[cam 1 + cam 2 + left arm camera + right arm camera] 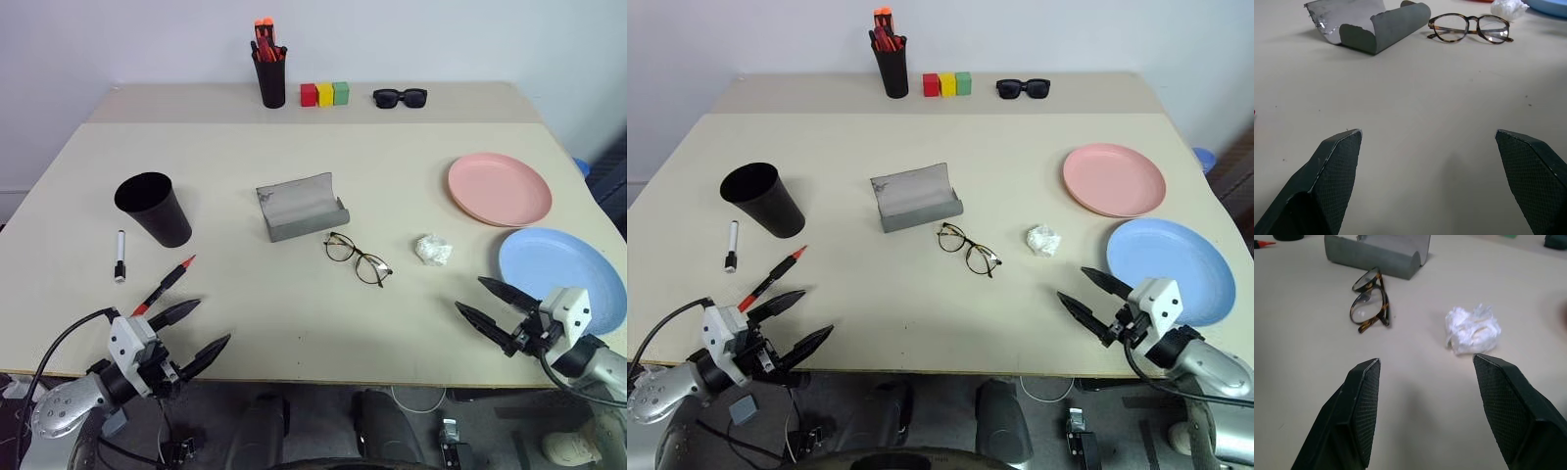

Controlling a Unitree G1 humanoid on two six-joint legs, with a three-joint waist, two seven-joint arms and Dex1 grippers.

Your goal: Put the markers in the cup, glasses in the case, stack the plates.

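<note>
Both hands, left hand (201,329) and right hand (494,302), gape apart (empty), touching nothing.

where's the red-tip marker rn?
In the left eye view the red-tipped marker lies on the table's near left side, just ahead of the open left claw, in front of the black cup, right of the white marker.

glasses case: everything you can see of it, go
The case is a grey oblong hard shell lying open mid-table, its lid tipped back toward the far side, the pale inner lining scuffed and frayed at one corner. It looks empty. The glasses lie just in front of it, close to its right end, not touching. Neither gripper is near it.
</note>
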